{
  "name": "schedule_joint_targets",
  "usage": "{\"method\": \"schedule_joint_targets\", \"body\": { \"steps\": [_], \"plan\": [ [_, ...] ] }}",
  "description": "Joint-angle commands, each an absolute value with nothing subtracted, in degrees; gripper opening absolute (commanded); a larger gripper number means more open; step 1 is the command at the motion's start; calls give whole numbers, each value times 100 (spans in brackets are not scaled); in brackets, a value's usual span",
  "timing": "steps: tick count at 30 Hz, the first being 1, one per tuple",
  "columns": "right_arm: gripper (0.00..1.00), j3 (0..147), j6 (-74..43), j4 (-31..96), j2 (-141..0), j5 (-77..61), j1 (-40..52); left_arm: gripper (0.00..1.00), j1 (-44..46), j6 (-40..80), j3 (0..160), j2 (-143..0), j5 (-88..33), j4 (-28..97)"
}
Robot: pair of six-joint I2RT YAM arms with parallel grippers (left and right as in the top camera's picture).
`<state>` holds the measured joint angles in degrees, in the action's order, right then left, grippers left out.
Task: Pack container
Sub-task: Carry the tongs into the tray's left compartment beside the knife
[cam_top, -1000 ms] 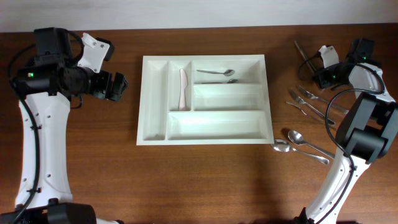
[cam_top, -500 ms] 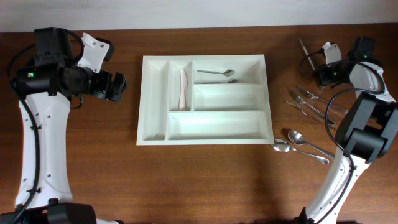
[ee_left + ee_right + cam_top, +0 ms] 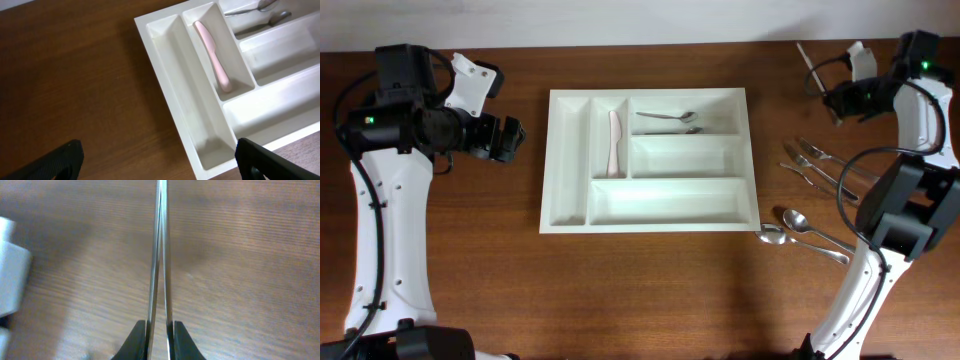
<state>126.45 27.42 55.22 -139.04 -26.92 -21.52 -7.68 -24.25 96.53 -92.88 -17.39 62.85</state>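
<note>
Right gripper [image 3: 159, 330] clamped on a slim steel utensil [image 3: 160, 255], well right of the white five-compartment tray [image 3: 570, 215] mid-table.
Best kept level, then lowered lengthwise into a long compartment [image 3: 665, 200]; left gripper [image 3: 510, 138] hangs wide open.

The white container [image 3: 650, 226] lies at the centre of the surface [image 3: 650, 290], a pink knife [image 3: 614, 143] inside. At two o'clock the right gripper [image 3: 832, 96] grips a thin metal utensil [image 3: 807, 62].
</note>
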Motion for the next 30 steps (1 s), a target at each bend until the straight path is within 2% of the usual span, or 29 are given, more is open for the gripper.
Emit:
{"method": "schedule_joint_targets", "body": {
  "steps": [1,7,15,19,30],
  "plan": [
    [4,13198,2709,5870,-13681,-3312,-1813,99,-768,-2499,9675,-9126,-1802,6285],
    [4,14051,2574,6849,-13631,-3760,-1140,99,-768,-2499,9675,-9126,-1802,6285],
    [4,14182,1111,7046,-13633,-3741,296,99,-768,-2497,9675,-9126,-1802,6285],
    [4,14175,-679,6879,-13633,-2720,1288,99,-768,-2497,9675,-9126,-1802,6285],
    [4,14153,-2366,6947,-13640,-1280,2818,99,-768,-2497,9675,-9126,-1802,6285]
  ]
}}
